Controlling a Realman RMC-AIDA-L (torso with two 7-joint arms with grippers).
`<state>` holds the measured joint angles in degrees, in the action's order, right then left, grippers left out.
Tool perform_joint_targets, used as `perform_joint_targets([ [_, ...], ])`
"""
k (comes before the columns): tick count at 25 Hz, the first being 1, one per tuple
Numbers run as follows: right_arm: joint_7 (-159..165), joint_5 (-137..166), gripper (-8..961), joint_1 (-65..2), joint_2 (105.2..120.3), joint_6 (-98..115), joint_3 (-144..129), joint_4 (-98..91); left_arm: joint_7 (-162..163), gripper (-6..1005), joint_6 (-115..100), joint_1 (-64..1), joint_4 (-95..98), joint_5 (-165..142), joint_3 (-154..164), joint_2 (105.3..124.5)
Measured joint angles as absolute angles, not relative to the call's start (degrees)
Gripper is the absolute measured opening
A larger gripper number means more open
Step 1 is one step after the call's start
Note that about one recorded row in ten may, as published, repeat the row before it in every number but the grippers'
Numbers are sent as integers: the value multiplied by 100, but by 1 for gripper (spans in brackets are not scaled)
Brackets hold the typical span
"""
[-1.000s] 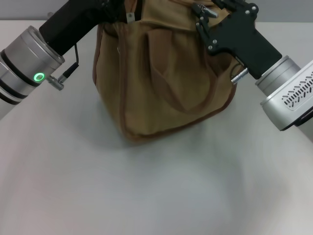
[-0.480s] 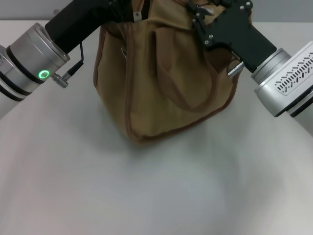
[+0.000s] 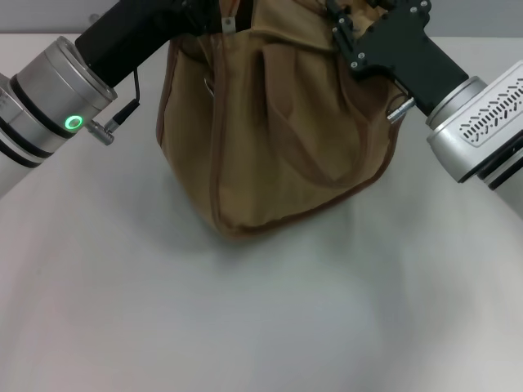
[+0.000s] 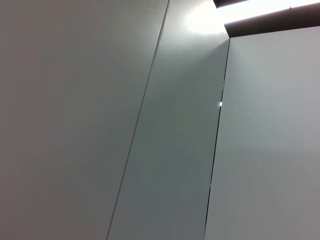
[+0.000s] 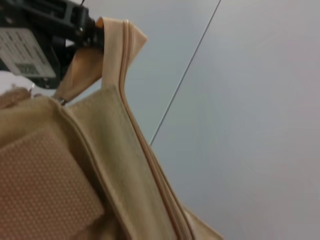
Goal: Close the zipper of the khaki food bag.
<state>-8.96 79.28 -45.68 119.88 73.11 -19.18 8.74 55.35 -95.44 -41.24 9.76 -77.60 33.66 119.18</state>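
The khaki food bag (image 3: pixel 278 139) stands at the far middle of the table, its brown loop handle (image 3: pixel 304 159) hanging down the near side. My left gripper (image 3: pixel 204 11) reaches its top left corner. In the right wrist view the left gripper (image 5: pixel 84 24) is shut on the raised end of the zipper (image 5: pixel 150 155) tape, which runs along the bag's top edge. The right gripper (image 3: pixel 350 13) is over the bag's top right, cut off by the head view's edge. The silver pull tab is hidden.
The grey table (image 3: pixel 245 310) spreads out in front of the bag. A small metal side ring (image 3: pixel 209 85) hangs on the bag's left end. The left wrist view holds only pale wall panels.
The bag's left end moved a little with the left gripper. The right gripper shifted slightly rightward along the bag's top, and the silver piece seen by it earlier no longer shows.
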Motion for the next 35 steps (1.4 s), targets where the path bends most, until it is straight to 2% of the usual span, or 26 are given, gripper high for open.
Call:
perform_joint_targets([
  [10, -686, 7963, 365, -4585, 11988, 7780, -1967, 971, 5529, 95, -9526, -4128, 976, -7749, 3364, 11918],
  [35, -678, 7911, 389, -4367, 11981, 6998, -1518, 665, 5555, 101, -9515, -4160, 976, -7751, 3362, 11918],
])
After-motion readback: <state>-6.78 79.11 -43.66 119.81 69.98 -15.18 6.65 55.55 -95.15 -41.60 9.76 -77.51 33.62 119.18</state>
